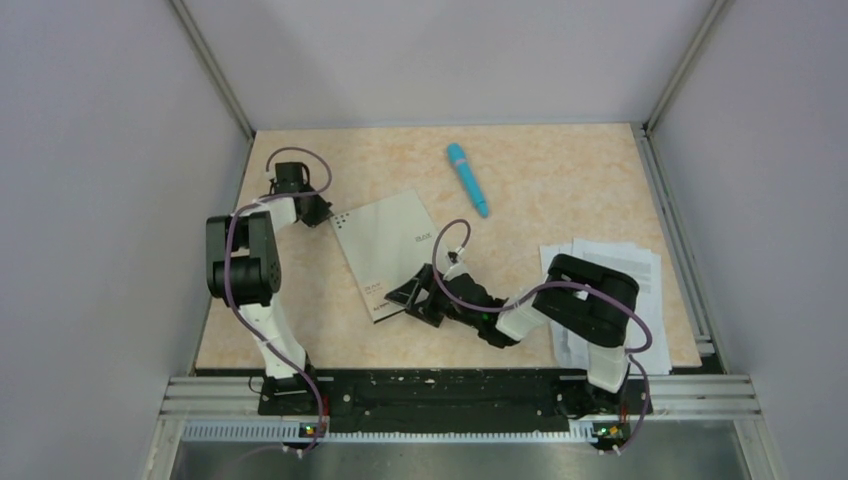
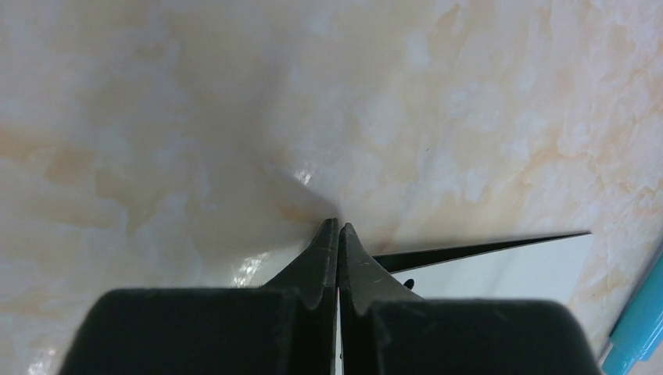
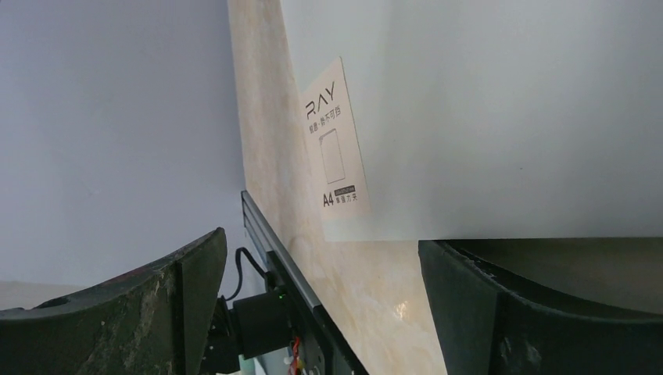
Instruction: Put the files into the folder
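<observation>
The folder [image 1: 385, 250] lies closed on the table's middle, grey-beige cover up. My left gripper [image 1: 318, 212] is shut, its tips on the table at the folder's far left corner; in the left wrist view the gripper [image 2: 338, 228] sits beside the folder's dark edge [image 2: 485, 250]. My right gripper [image 1: 410, 298] is open at the folder's near edge; in the right wrist view the gripper [image 3: 320, 262] faces the printed cover [image 3: 336, 148], with one of the fingers [image 3: 508, 312] against the edge. The files [image 1: 625, 265] lie at the right, partly hidden under my right arm.
A blue pen-like stick [image 1: 467, 178] lies behind the folder and shows in the left wrist view [image 2: 637, 328]. Grey walls close the table on three sides. A metal rail [image 1: 460, 395] runs along the near edge.
</observation>
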